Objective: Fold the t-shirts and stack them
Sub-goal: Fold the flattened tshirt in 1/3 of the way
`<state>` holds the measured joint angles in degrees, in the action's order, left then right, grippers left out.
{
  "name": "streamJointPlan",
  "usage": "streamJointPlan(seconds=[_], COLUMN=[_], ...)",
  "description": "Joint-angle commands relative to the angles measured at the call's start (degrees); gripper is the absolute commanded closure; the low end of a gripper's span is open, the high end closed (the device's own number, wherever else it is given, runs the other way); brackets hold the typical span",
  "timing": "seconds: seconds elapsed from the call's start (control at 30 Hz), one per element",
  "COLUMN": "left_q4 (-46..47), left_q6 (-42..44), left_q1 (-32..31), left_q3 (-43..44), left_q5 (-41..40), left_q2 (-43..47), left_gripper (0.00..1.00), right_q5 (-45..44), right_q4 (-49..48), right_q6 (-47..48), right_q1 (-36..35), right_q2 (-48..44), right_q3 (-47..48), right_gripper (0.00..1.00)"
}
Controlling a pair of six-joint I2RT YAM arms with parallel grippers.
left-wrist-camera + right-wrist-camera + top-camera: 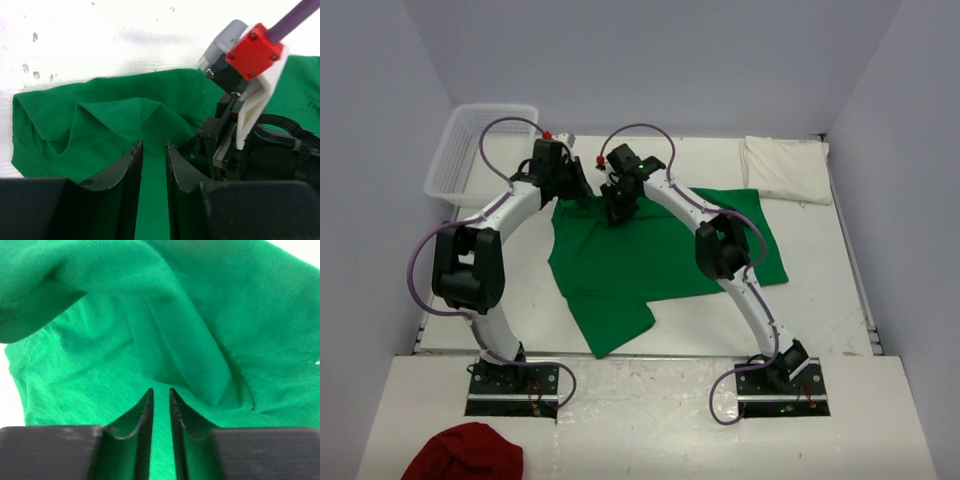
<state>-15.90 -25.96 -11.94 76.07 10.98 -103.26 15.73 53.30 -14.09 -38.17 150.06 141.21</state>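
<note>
The green t-shirt lies spread and rumpled in the middle of the table. A sleeve or corner of it reaches toward the near edge. Both grippers are at its far edge, close together. My left gripper has its jaws drawn narrow above the green cloth. Just to its right, my right gripper is pinched on a fold of the shirt. The cream-white t-shirt lies folded at the far right corner.
A white mesh basket stands at the far left corner. A dark red cloth lies bunched on the near shelf, left of the arm bases. The right arm's wrist with its red block shows close beside the left gripper.
</note>
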Motion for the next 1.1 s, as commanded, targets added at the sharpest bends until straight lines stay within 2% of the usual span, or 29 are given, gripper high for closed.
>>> streamJointPlan(seconds=[0.0, 0.03, 0.1, 0.23, 0.33, 0.4, 0.57, 0.63, 0.67, 0.7, 0.73, 0.8, 0.9, 1.0, 1.03, 1.07], left_q4=[3.07, 2.98, 2.89, 2.28, 0.53, -1.92, -4.48, -5.71, -6.07, -6.07, -6.16, -7.04, -10.46, -10.29, -10.12, -9.94], left_q6=[-0.06, 0.11, 0.29, 0.55, 0.91, 0.91, 1.70, 1.61, 1.70, 1.52, 1.26, 1.52, 3.27, 3.19, 3.19, 3.10], left_q1=[0.52, 0.52, 0.52, 0.52, 0.52, 0.61, 0.69, 0.96, 0.96, 0.87, 0.78, 0.61, 0.52, 0.52, 0.43, 0.43], left_q3=[0.48, 0.57, 0.48, 0.66, 1.71, 3.46, 6.89, 9.26, 9.79, 9.97, 9.97, 10.06, 11.37, 9.11, 8.48, 7.69], left_q5=[1.67, 1.59, 1.06, -0.16, -4.19, -6.40, -10.72, -10.72, -10.72, -10.72, -10.72, -13.08, -17.74, -17.67, -17.31, -17.40], left_q2=[3.07, 2.98, 2.89, 2.28, 0.97, 0.08, -2.64, -3.96, -4.05, -3.79, -3.53, -2.74, -1.95, 0.51, 0.78, 1.04], left_gripper=[0.74, 0.74, 0.74, 0.74, 0.72, 0.55, 0.49, 0.40, 0.29, 0.23, 0.10, 0.00, 0.00, 0.05, 0.14, 0.19], right_q5=[-0.17, 0.09, 0.36, -1.22, -2.28, -3.67, -7.10, -9.39, -10.18, -10.97, -13.07, -14.75, -15.38, -13.36, -12.57, -12.56], right_q4=[-0.38, -0.65, -1.18, -1.61, -3.81, -4.78, -3.99, -4.25, -4.26, -4.26, -4.26, -4.69, -7.50, -12.16, -12.77, -13.39], right_q6=[-0.68, -0.85, -1.20, -1.38, -1.30, -0.86, 0.90, 1.17, 1.17, 1.25, 1.25, 1.25, 0.91, -0.41, -0.50, -0.68], right_q1=[0.47, 0.56, 0.82, 0.91, 0.99, 1.00, 1.52, 1.87, 1.96, 2.14, 2.31, 2.49, 3.19, 4.51, 5.03, 5.13], right_q2=[0.24, 0.15, 0.06, -1.25, -6.43, -11.25, -21.10, -27.34, -29.28, -31.12, -34.80, -38.07, -44.66, -50.55, -52.13, -52.84], right_q3=[2.15, 1.97, 1.97, 1.62, -1.98, -4.71, -9.87, -12.96, -15.93, -17.44, -20.94, -24.82, -34.22, -43.98, -47.13, -48.38], right_gripper=[0.84, 0.92, 1.00, 1.00, 1.00, 1.00, 1.00, 1.00, 0.99, 0.91, 0.84, 0.68, 0.65, 0.64, 0.64, 0.64])
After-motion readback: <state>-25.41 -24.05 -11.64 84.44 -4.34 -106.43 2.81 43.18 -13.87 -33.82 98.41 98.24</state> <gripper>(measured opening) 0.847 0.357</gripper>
